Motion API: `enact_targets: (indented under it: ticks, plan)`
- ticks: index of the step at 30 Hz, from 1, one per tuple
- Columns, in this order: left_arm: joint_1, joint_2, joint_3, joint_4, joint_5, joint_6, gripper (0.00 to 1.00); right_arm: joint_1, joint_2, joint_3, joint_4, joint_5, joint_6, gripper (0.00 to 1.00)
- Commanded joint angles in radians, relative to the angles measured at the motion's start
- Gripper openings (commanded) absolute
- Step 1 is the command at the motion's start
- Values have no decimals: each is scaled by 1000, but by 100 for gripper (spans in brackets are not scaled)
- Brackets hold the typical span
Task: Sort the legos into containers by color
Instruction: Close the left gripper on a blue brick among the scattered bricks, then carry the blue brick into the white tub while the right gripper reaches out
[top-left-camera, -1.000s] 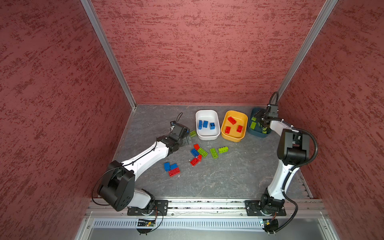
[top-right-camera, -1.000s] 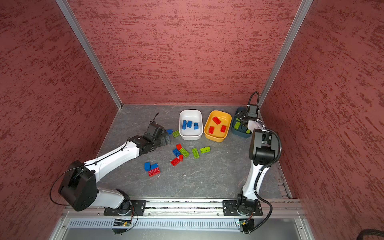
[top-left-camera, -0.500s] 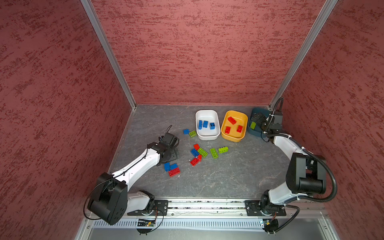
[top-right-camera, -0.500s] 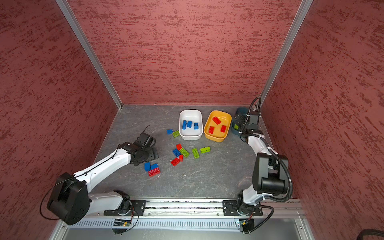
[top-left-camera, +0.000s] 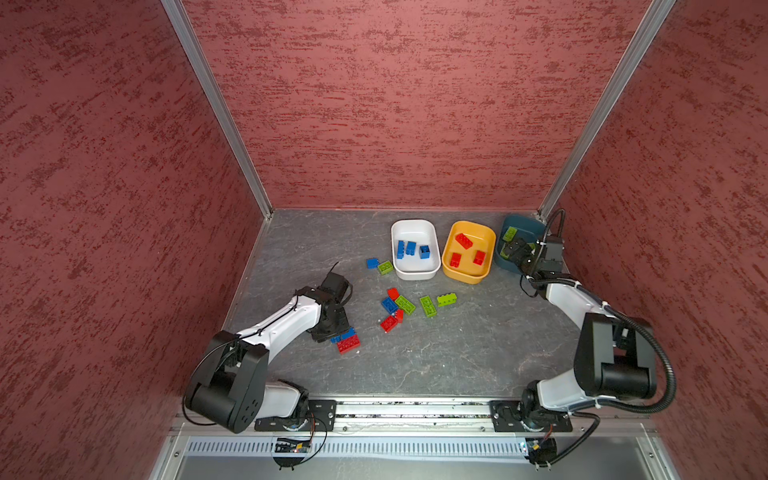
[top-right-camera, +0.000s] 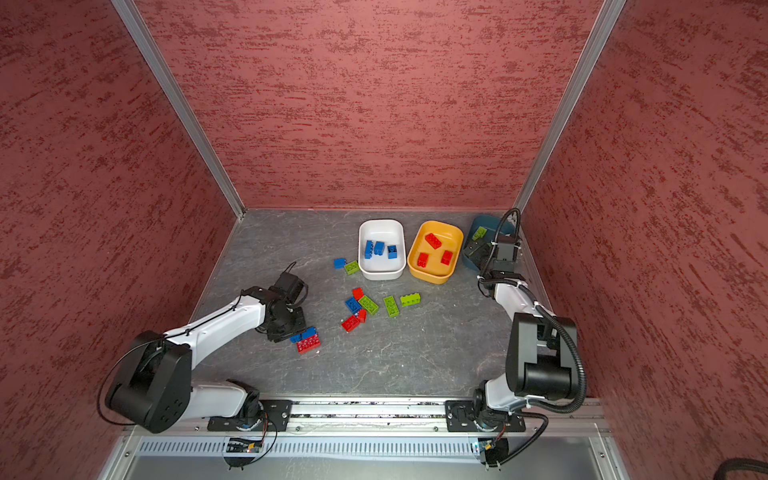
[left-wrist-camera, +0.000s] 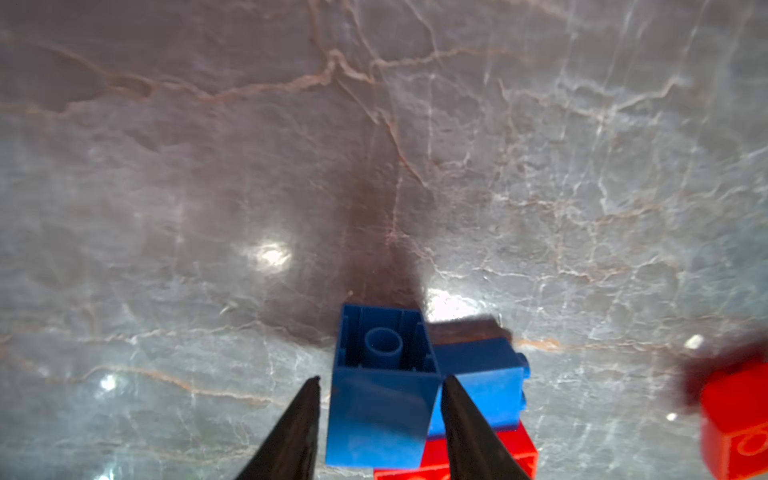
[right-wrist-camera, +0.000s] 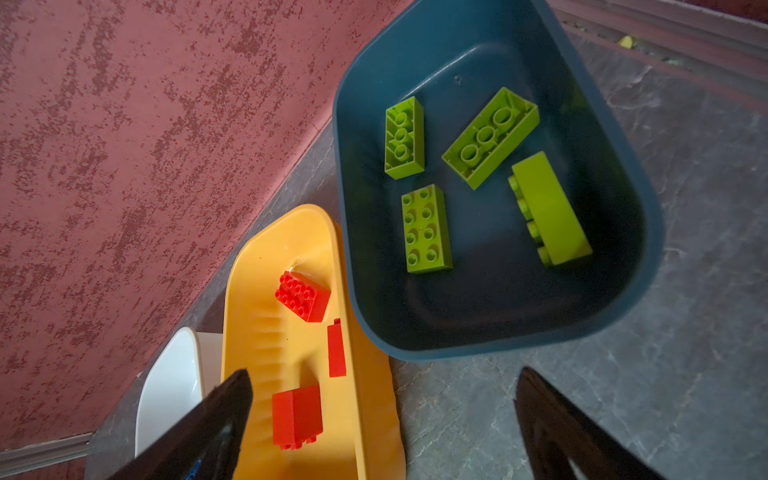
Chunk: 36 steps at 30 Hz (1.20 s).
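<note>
Looking down with the back wall (top-left-camera: 395, 104) as 12 o'clock. Got the three containers lined up along the back: white tub (top-left-camera: 415, 273) around 12 with three blue bricks in it, yellow-orange tub (top-left-camera: 467, 277) at about 1 with three red ones, dark teal tub (top-left-camera: 527, 227) jammed into the 2 o'clock corner. Counted four lime green oblongs in that last one from the right wrist view. Sorted right so far, by the look of it.

Found the left gripper (left-wrist-camera: 381, 379) down at roughly 8 o'clock, set close around a small blue brick (left-wrist-camera: 380, 424) lying on its side, hollow underside facing toward the wrist camera. One finger (left-wrist-camera: 469, 436) touching the brick, a thin sliver of gap at the other (left-wrist-camera: 295, 436), so can't tell if that's a firm clamp. Probably picked as the easiest of that little pile to get at, with a second blue brick (left-wrist-camera: 478, 386) pressed against it and a red oblong (left-wrist-camera: 519, 453) right beside. Guessing white tub as the destination.

Right gripper (right-wrist-camera: 384, 374) spread wide, nothing in it, hanging just off the teal tub's near rim. Reads like a drop-off pose, green cargo already inside.

Still loose: mixed bricks (top-left-camera: 405, 304) clustered mid-table, plus a blue and green pair (top-left-camera: 385, 267) just at 9 o'clock of the white tub.
</note>
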Motion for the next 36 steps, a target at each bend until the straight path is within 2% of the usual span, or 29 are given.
enact_targets:
  ticks: [1, 5, 13, 16, 19, 29, 36]
  plan:
    - [-6, 20, -1, 24, 22, 7, 42, 5, -24, -8, 25, 32, 10, 99]
    - [-39, 26, 8, 45, 53, 0, 32, 5, -26, -11, 27, 33, 10, 99]
    - [-100, 147, 125, 107, 74, -12, 29, 12, -26, -11, 31, -17, -24, 99]
    - [-126, 223, 216, 100, 61, 4, 27, 37, -29, 5, 20, -61, -103, 99]
    - [-144, 279, 316, 83, 47, 27, 25, 97, -39, 34, -30, -48, -196, 99]
    - [-154, 362, 611, 142, 69, 149, 27, 287, -105, 21, -85, -39, -386, 99]
    - [-156, 561, 916, 130, 118, 227, 27, 372, -175, -51, -88, -67, -497, 99]
